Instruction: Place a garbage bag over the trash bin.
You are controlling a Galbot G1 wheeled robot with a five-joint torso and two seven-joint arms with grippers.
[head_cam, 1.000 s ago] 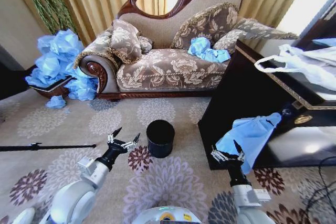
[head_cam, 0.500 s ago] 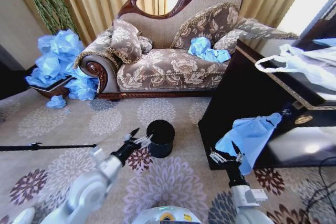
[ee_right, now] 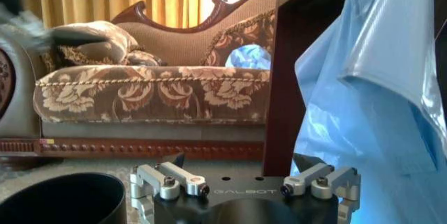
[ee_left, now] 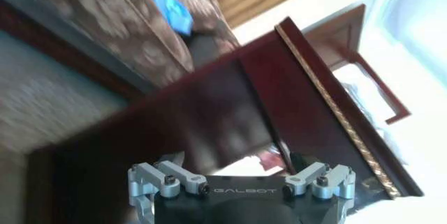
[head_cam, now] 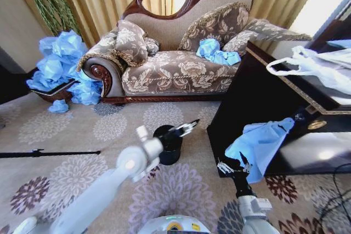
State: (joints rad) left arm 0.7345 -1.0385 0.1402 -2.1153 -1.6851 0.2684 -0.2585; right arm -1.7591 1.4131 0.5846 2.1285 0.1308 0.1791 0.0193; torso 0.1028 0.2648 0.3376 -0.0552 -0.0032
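The trash bin (head_cam: 171, 147), small, black and round, stands on the patterned carpet in front of the sofa; its rim (ee_right: 63, 195) also shows in the right wrist view. My left arm reaches across the bin, and its gripper (head_cam: 185, 128) is open just over the rim's right side, pointing toward the dark cabinet (ee_left: 209, 114). The garbage bag (head_cam: 262, 142), thin and light blue, hangs down the cabinet's front (ee_right: 363, 103). Just below and left of the bag, my right gripper (head_cam: 232, 165) is open and holds nothing (ee_right: 241, 162).
A dark wooden cabinet (head_cam: 247, 97) stands on the right with a white handled bag (head_cam: 312, 65) on top. Blue bags lie on the sofa (head_cam: 175, 72) and in a heap (head_cam: 63, 64) at the left. A black rod (head_cam: 49, 153) lies on the carpet.
My left arm has swung right, from left of the bin to over its rim toward the cabinet. The right gripper has shifted only slightly.
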